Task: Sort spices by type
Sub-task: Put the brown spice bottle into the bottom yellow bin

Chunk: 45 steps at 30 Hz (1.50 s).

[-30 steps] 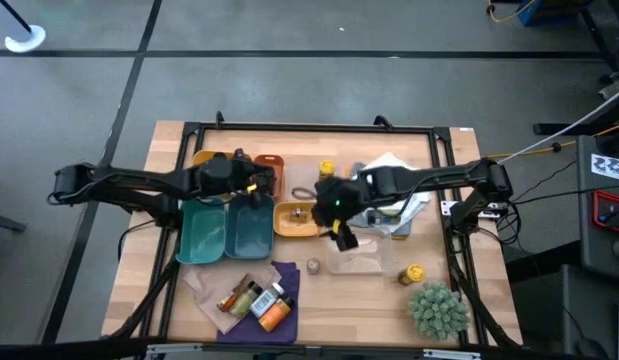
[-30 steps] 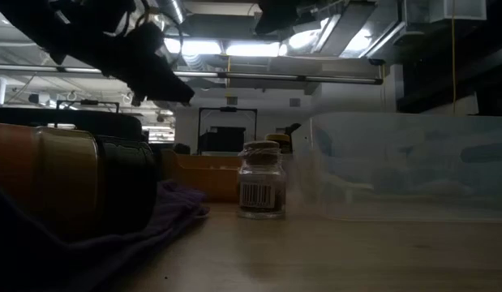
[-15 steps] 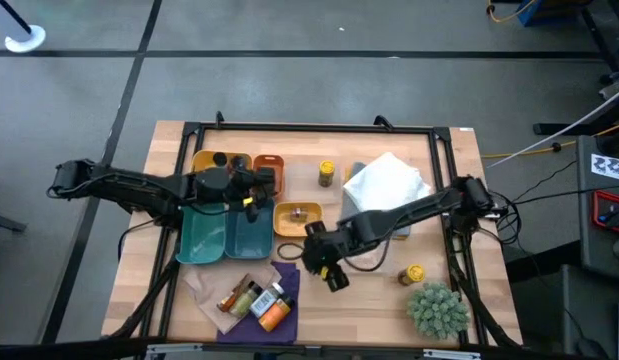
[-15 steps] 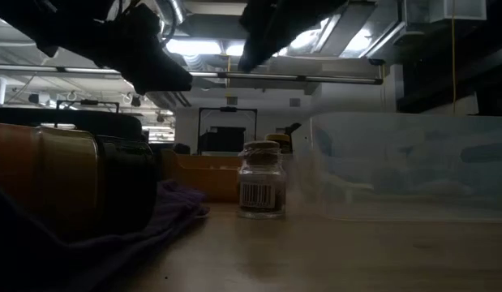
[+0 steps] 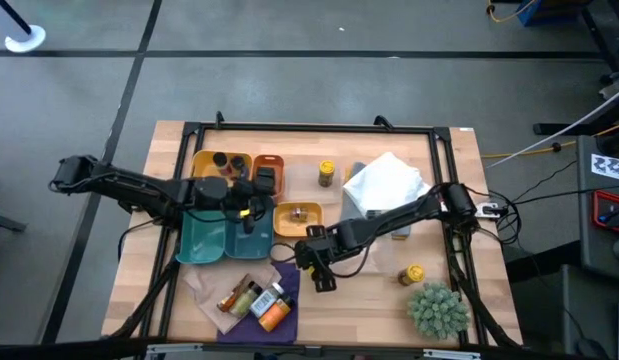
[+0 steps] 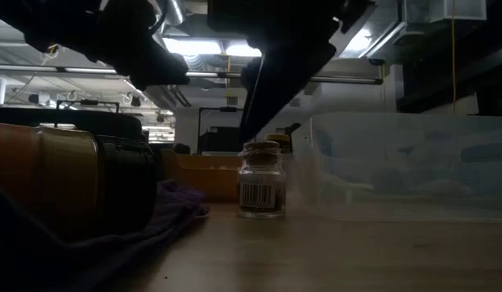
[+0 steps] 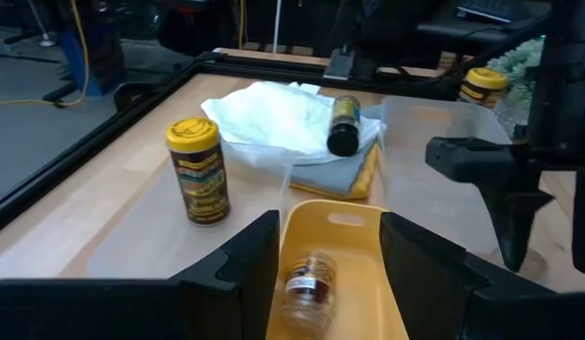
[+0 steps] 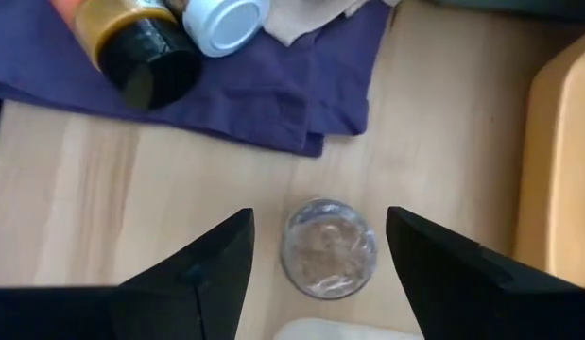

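We see the right tool [image 8: 316,255] poised above a small clear glass spice jar [image 8: 328,247] — fingers spread either side, not gripping — standing on the wooden surface [image 8: 443,142] beside a purple cloth [image 8: 273,85]. The left tool [image 7: 330,255], unclenched, hovers just short of the yellow plastic tray [image 7: 344,241].

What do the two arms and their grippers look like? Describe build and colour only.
Both arms are slim, dark, jointed links. The left arm has a small yellow mark near its wrist; the right arm has a pale patch at its base joint and a light cable beside it. The left gripper and right gripper each have two broad, matte black fingers with angular, tapering faces.
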### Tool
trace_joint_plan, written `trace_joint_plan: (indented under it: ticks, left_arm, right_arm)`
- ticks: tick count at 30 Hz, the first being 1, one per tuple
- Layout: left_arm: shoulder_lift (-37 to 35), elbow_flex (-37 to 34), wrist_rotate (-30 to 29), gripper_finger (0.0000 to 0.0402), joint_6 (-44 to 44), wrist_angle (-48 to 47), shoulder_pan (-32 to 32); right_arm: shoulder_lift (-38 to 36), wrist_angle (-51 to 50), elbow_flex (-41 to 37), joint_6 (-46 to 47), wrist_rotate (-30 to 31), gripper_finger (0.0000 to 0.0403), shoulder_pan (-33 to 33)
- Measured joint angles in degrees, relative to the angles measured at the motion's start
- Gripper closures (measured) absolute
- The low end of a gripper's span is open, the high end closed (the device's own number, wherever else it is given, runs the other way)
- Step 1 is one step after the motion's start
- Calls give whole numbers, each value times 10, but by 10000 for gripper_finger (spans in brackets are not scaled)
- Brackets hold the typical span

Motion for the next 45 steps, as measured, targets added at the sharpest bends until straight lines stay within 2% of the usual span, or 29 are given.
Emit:
trace_joint_plan:
  ticks: [9, 14, 40, 45]
  left_arm:
    - [0, 0, 0, 233, 0, 0, -13]
    - [0, 0, 0, 233, 0, -1, -13]
    - [7, 0, 0, 233, 0, -29, -13]
    - [7, 0, 0, 233, 2, -29, -13]
  right_arm:
    - [0, 0, 0, 28, 2, 162, 0]
    - [0, 0, 0, 28, 31, 162, 0]
    - [38, -22, 0, 27, 20, 162, 0]
    - [38, -19, 5, 27, 20, 191, 0]
